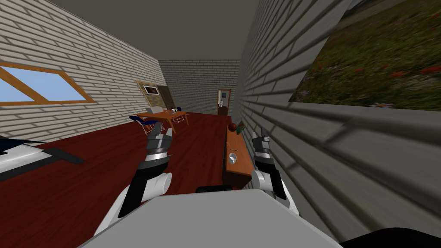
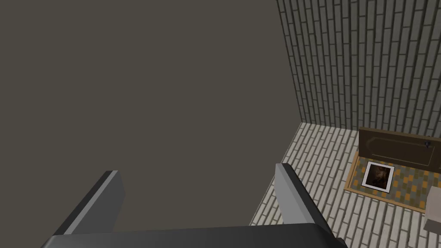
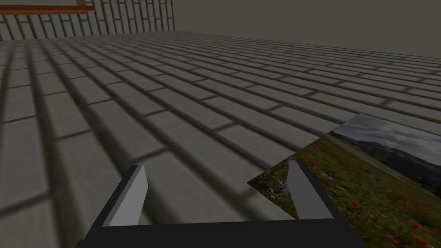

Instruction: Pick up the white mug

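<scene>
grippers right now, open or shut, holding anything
left gripper: open, holding nothing
right gripper: open, holding nothing

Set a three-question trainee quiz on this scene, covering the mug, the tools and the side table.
1. True or false: the small white mug stands on the narrow brown wooden table.
2. What does the left tool hold? A) the mug B) nothing C) a plate
3. Fill in: the round red object sits on the table, ____ from the robot than the mug.
Key: 1 true; 2 B; 3 farther.
</scene>
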{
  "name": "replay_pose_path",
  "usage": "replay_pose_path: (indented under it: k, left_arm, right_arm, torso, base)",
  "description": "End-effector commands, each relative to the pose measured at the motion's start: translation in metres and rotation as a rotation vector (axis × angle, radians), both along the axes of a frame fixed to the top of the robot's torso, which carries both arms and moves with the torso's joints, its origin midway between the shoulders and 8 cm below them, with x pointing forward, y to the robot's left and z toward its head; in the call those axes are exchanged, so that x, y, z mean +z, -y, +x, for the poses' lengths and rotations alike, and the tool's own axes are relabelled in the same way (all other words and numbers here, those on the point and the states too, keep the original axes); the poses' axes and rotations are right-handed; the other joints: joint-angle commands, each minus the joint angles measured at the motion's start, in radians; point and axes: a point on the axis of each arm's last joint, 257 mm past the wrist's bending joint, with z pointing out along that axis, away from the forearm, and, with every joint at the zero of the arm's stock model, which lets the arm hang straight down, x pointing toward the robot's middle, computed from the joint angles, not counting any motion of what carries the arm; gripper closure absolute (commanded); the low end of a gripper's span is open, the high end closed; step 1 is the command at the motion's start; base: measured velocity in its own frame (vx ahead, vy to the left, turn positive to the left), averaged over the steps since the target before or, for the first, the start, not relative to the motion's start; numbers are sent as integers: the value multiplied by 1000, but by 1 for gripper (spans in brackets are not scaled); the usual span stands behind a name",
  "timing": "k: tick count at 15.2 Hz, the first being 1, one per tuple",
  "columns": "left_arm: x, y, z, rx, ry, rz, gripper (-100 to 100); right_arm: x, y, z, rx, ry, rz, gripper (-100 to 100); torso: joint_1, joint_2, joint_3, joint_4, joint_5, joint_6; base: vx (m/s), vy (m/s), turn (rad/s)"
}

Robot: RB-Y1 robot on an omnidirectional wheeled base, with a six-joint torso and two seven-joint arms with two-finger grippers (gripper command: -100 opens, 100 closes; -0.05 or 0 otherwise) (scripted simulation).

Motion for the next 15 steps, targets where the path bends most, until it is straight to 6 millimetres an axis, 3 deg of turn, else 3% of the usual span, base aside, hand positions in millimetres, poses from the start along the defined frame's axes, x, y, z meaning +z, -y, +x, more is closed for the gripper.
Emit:
replay_pose_path:
  k: [1,6,9,10,11,12,13,14,15]
  left_arm:
    - [0,0,0,0,0,0,0]
    - [0,0,0,0,0,0,0]
    - [0,0,0,0,0,0,0]
    - [0,0,0,0,0,0,0]
    - [0,0,0,0,0,0,0]
    - [0,0,0,0,0,0,0]
    - [0,0,0,0,0,0,0]
    - [0,0,0,0,0,0,0]
    - [0,0,0,0,0,0,0]
  right_arm:
    - [-13,3,7,17,-44,-4,-100]
    - [-60,24,28,42,-189,42,-100]
    - [-77,32,33,45,-237,64,-100]
    - [-95,42,38,46,-287,91,-100]
    - [-96,42,38,46,-288,92,-100]
    - [-114,52,41,45,-337,122,-100]
    - [-116,52,42,44,-343,124,-100]
    - [-136,64,45,41,-395,159,-100]
    - [-137,64,45,40,-400,160,-100]
  torso:
    - [0,0,0,0,0,0]
    - [18,-3,-2,-1,4,0]
    - [15,-4,-3,-1,3,0]
    - [13,-5,-3,-1,3,0]
    - [13,-6,-3,-1,3,0]
    - [13,-6,-4,-1,3,0]
    - [14,-6,-4,-1,3,0]
    - [13,-6,-4,-1,3,0]
    - [14,-7,-4,-2,3,0]
  base:
    - [13,66,-46]
    - [39,229,-116]
    - [53,177,-84]
    - [79,170,-111]
    - [70,179,-99]
    - [71,191,-119]
    - [67,178,-105]
    - [74,197,-119]
    - [73,186,-104]
